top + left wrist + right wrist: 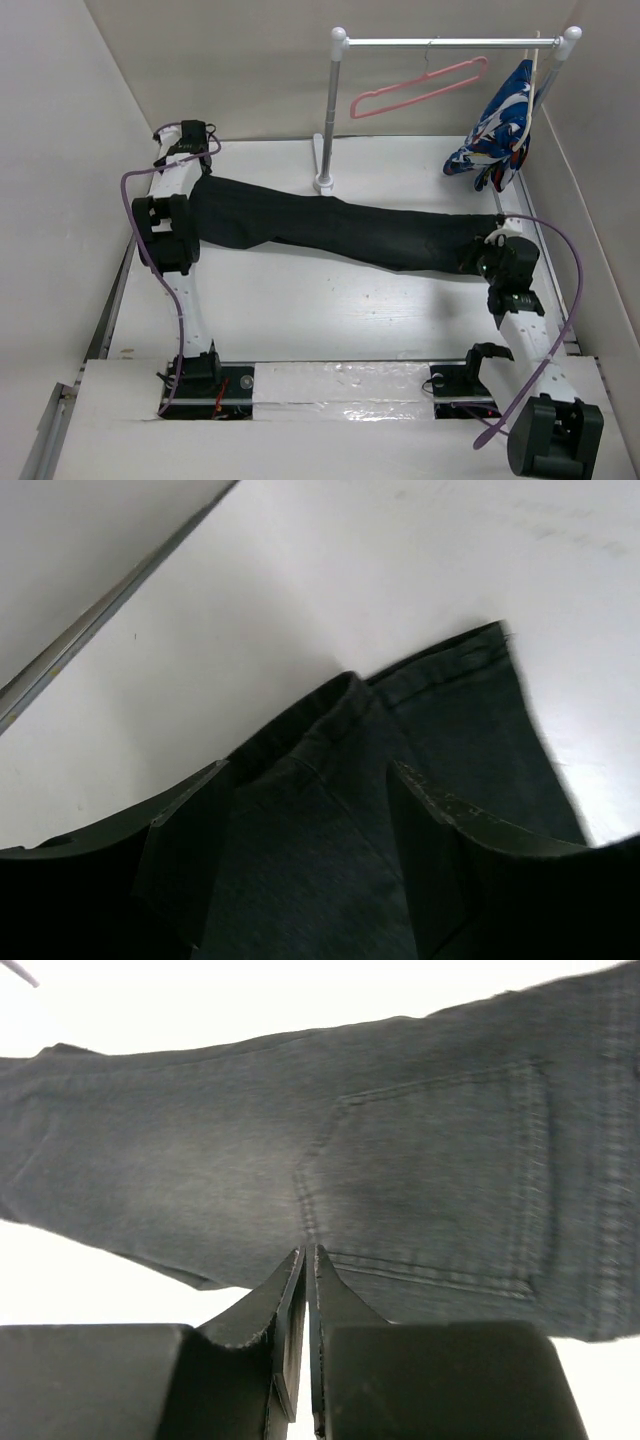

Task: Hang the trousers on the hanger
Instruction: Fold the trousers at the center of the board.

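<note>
Trousers [340, 228] span the bench [300, 310]; left jaws wide astride hem edge [440, 662], right jaws closed at back pocket [440, 1180], pinch unclear.

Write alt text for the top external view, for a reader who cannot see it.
Black trousers lie stretched across the white table, the left arm and right arm at their ends. Behind, a pink hanger hangs empty on a rail stand beside a patterned garment.

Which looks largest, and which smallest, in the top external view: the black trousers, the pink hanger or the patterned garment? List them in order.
1. trousers: clearly largest.
2 and 3. patterned garment and pink hanger: unranked; similar span, though the garment is solid and the hanger only a thin outline.
</note>
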{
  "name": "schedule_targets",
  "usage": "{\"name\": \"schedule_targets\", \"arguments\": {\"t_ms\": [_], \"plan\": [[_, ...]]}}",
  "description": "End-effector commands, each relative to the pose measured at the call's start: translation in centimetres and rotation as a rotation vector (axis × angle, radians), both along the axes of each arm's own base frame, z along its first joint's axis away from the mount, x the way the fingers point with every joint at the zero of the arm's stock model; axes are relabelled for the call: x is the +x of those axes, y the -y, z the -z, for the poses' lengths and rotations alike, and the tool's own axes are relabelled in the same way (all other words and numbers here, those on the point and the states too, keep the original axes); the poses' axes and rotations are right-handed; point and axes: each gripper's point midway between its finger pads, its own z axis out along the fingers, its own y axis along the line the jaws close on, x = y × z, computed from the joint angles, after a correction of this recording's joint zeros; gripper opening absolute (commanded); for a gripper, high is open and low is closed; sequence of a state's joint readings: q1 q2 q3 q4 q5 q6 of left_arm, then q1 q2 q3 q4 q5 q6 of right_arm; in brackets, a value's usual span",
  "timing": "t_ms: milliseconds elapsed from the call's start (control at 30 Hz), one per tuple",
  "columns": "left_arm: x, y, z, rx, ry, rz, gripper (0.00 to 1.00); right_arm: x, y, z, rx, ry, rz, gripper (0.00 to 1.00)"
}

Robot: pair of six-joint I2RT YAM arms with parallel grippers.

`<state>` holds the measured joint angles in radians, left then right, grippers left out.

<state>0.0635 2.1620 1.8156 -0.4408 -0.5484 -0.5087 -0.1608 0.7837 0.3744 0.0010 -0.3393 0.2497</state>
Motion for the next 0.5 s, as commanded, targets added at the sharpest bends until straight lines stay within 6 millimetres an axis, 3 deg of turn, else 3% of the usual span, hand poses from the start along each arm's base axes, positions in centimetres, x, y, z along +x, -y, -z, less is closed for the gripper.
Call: {"name": "schedule_targets", "arguments": {"t_ms": [0, 233, 333, 467], "plan": [[0.0, -1.6, -0.7, -0.007, -0.036, 0.032, 0.6, 0.8, -1.2, -1.0, -0.034, 0.061, -0.057, 0.11], [0.2, -1.8, 2.2, -0.017, -0.088, 0.051, 0.49, 1.2, -2.6, -1.2, -0.063, 0.063, -0.074, 0.12], [0.8, -1.8, 1.9, -0.016, -0.059, 0.059, 0.44, 1.2, -3.4, -1.3, -0.076, 0.061, -0.093, 0.13], [1.8, -1.9, 1.0, -0.005, -0.016, 0.076, 0.28, 1.1, -4.4, -1.5, -0.094, 0.069, -0.105, 0.13]]}}
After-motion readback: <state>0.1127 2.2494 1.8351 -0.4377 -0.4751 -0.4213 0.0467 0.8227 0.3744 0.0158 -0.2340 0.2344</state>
